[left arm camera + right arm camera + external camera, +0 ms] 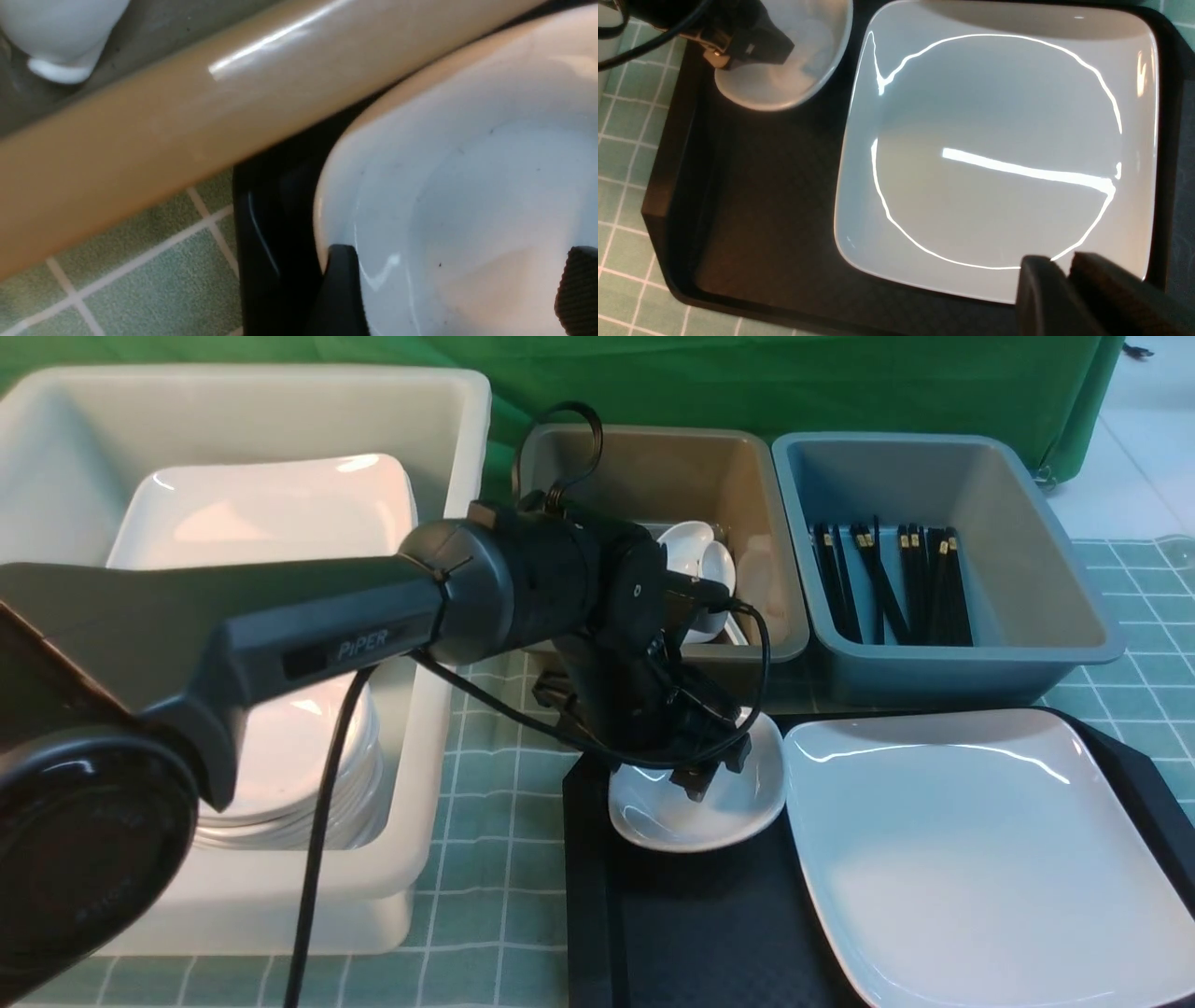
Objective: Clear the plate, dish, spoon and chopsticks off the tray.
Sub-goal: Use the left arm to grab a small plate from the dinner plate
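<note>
a big cream-white plastic tub (280, 406) stands at the far left on the green checked tablecloth (504, 859) and holds a stack of white square plates (271, 513). the large black textured plastic tray (691, 933) lies at the near right. the wide glossy white square plate (980, 859) lies flat on its right part. beyond the tray stand two smaller tubs side by side, a grey-brown one (672, 467) on the left and a blue-grey one (1027, 579) on the right. the left arm reaches across from the left. a small deep white dish (672, 812) sits in the tray's far left corner, just beside the plate. thin black chopsticks with gold bands (887, 583) lie in the blue-grey tub, and white soup spoons (695, 555) in the grey-brown one.

the left gripper (719, 770) is over the dish with its fingers spread wide, one at the rim and one above the bowl. the right gripper (1062, 263) hangs at the plate's near edge, its fingers drawn almost together with nothing seen between them.
</note>
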